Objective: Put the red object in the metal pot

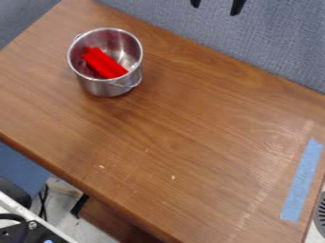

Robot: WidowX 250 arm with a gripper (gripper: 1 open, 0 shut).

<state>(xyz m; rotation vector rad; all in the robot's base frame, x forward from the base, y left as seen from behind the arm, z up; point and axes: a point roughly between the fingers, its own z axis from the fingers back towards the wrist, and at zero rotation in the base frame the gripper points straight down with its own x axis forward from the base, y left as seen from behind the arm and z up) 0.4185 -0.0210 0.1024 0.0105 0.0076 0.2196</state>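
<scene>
At the near right edge of the wooden table [191, 142] a strip of blue tape [299, 180] lies flat on the wood; it is well apart from everything else; below the table's near left corner some dark things show on the floor, too blurred to name.

Farther back, on the left part of the table, stands the metal pot [106, 62]; it is round and shiny, it stands upright, and a small handle sticks out on its near side; inside it lies the red object [102, 64], leaning across the bottom of the pot; so the red piece is in the pot.

Farthest away, at the very top edge of the picture, only the dark tips of the pincer [216, 5] poke into view; the two tips stand apart with a gap between them, so it is wide open; nothing is between them and they touch nothing; they hang above the far edge of the table, well apart from the pot; behind them is a grey wall [254, 38].
</scene>
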